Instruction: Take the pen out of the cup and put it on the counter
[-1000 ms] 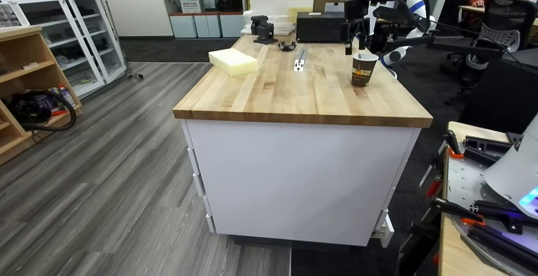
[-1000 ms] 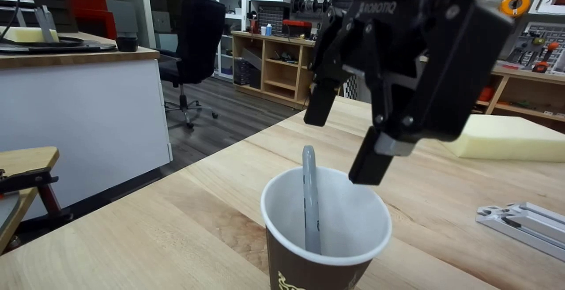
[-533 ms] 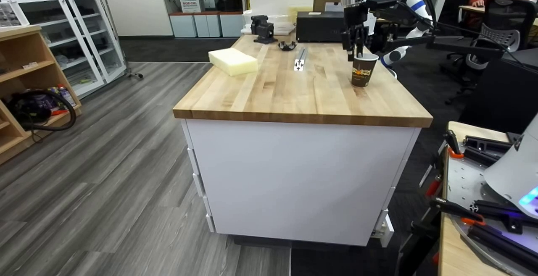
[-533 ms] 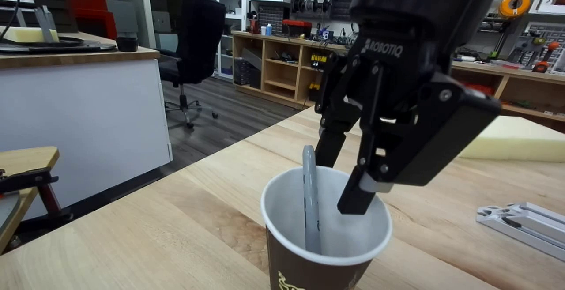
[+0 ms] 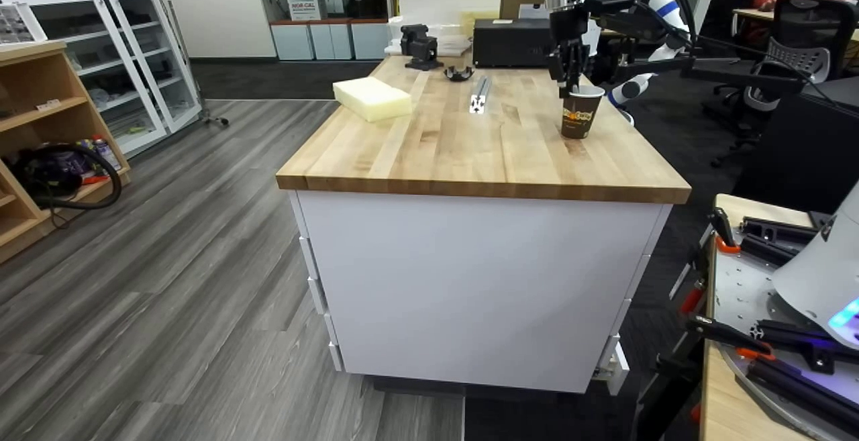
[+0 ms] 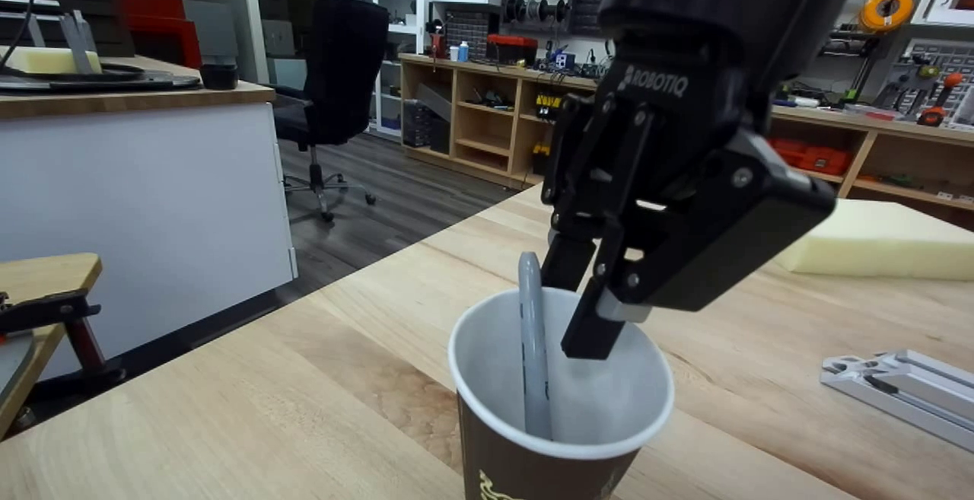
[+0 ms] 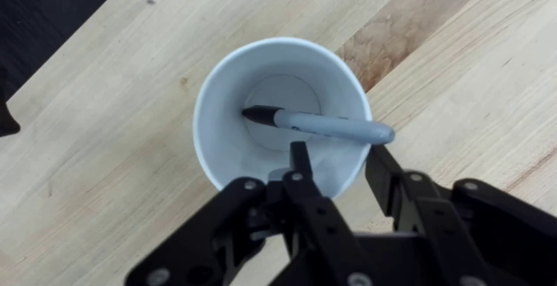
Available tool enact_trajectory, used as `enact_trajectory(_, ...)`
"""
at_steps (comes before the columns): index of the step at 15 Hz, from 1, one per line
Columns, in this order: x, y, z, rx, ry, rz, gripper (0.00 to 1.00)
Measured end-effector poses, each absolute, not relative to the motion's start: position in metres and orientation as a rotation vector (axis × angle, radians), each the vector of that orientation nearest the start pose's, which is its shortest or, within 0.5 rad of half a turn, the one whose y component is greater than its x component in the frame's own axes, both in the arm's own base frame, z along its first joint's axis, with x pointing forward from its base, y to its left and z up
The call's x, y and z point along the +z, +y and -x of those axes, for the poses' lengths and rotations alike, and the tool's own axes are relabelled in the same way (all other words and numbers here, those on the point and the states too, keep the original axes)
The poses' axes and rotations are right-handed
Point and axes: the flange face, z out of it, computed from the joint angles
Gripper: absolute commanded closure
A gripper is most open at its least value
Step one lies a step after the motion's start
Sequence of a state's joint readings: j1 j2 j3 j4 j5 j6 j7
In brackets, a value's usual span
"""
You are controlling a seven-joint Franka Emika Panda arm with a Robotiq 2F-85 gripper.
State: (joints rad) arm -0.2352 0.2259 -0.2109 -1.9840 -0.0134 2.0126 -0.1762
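The brown paper cup (image 6: 544, 473) with a white inside stands upright on the wooden counter (image 5: 470, 149). Inside it leans the pen (image 7: 335, 128), a grey marker whose dark end is at the bottom and whose grey end pokes over the rim. My gripper (image 7: 337, 146) is low at the cup, its fingers part-way apart with a gap between them. In the wrist view a finger (image 7: 300, 159) is over the cup's mouth, and the opposite finger (image 7: 383, 173) is outside the rim, close by the pen's upper end. Whether it touches the pen I cannot tell.
A pale yellow foam block (image 5: 372, 99) and a metal rail (image 5: 480, 95) lie on the counter. Farther back are a black vise (image 5: 421, 47), a small dark curved part (image 5: 458, 74) and a black box (image 5: 511, 43). The counter's edge runs near the cup.
My gripper has come down from above to the cup's rim, and its fingers have moved closer together. The cup and pen stay almost where they were.
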Motion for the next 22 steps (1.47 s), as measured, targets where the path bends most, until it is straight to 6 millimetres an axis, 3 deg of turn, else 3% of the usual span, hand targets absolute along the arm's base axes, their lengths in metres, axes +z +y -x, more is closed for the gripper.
enact_trajectory(4, 0.341, -0.246, -0.517, 0.34, 0.421, 3.087, 0.03)
enact_trajectory(8, 0.343, -0.246, -0.513, 0.409, 0.475, 3.061, 0.0)
enact_trajectory(9, 0.343, -0.246, -0.512, 0.423, 0.484, 3.055, 0.25)
enact_trajectory(12, 0.344, -0.245, -0.51, 0.463, 0.496, 3.041, 0.32)
enact_trajectory(19, 0.345, -0.241, -0.508, 0.509, 0.517, 3.023, 0.81)
enact_trajectory(22, 0.345, -0.237, -0.509, 0.52, 0.523, 3.019, 0.95)
